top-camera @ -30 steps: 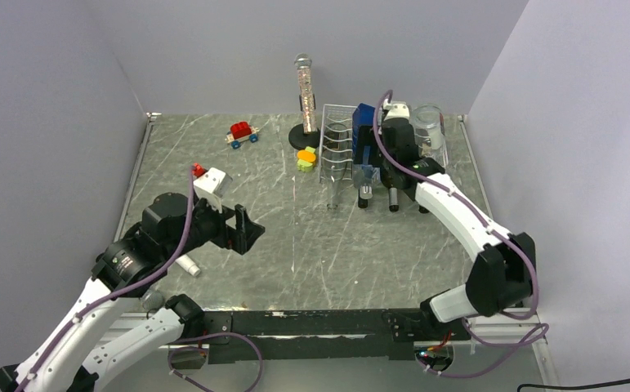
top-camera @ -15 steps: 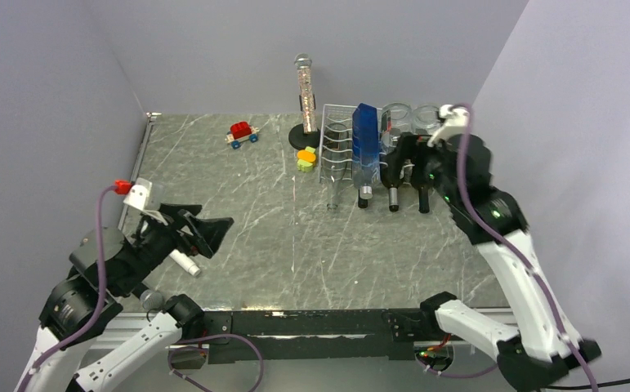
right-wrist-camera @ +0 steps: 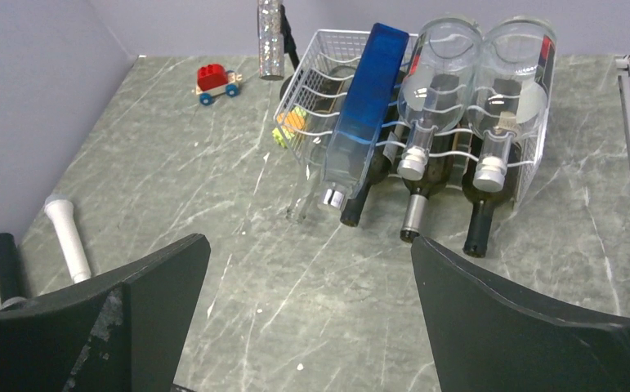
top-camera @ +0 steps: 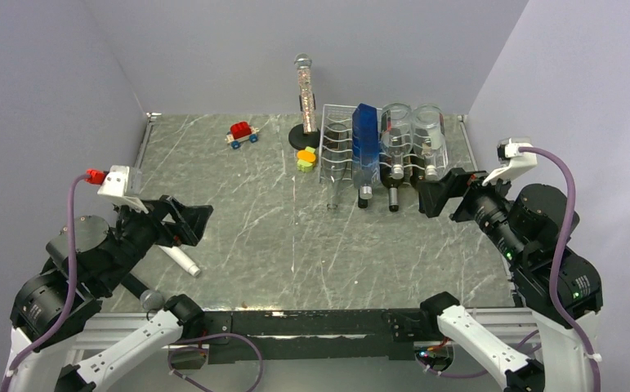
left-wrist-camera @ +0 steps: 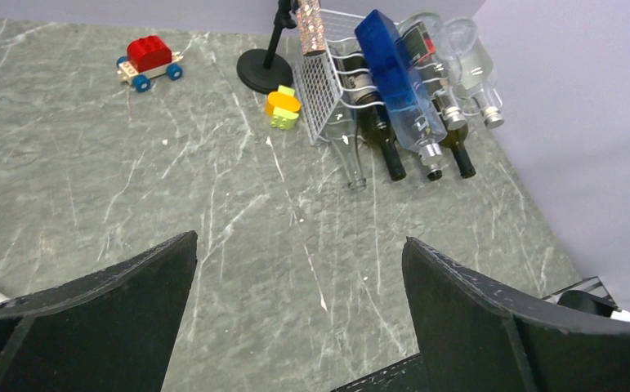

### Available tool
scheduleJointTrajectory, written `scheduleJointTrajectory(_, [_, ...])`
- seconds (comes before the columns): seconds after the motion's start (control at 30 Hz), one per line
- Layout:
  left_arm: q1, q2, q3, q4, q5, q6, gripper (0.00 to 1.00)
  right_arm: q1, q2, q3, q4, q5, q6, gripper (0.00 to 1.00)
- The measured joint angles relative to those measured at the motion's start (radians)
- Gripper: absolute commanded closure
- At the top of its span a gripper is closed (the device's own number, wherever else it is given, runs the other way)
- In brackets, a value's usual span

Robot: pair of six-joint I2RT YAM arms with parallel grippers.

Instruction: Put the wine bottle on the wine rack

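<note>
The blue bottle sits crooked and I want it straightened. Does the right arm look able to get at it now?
Probably yes. The right gripper is open and empty, facing the wine rack. The blue bottle lies in its upper row, cap toward the arm, with other bottles beside it.

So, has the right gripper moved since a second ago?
Yes. The right gripper has pulled back from the wine rack, nearer and rightward in the top view, open and empty.
</note>
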Motion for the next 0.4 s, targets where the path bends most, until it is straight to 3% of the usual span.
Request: scheduleJointTrajectory(0.4, [0.000,-0.002,0.048,-0.011,0.010,0.007,0.01,0.000,-0.051,-0.006,-0.029,-0.026,-0.015,0.00])
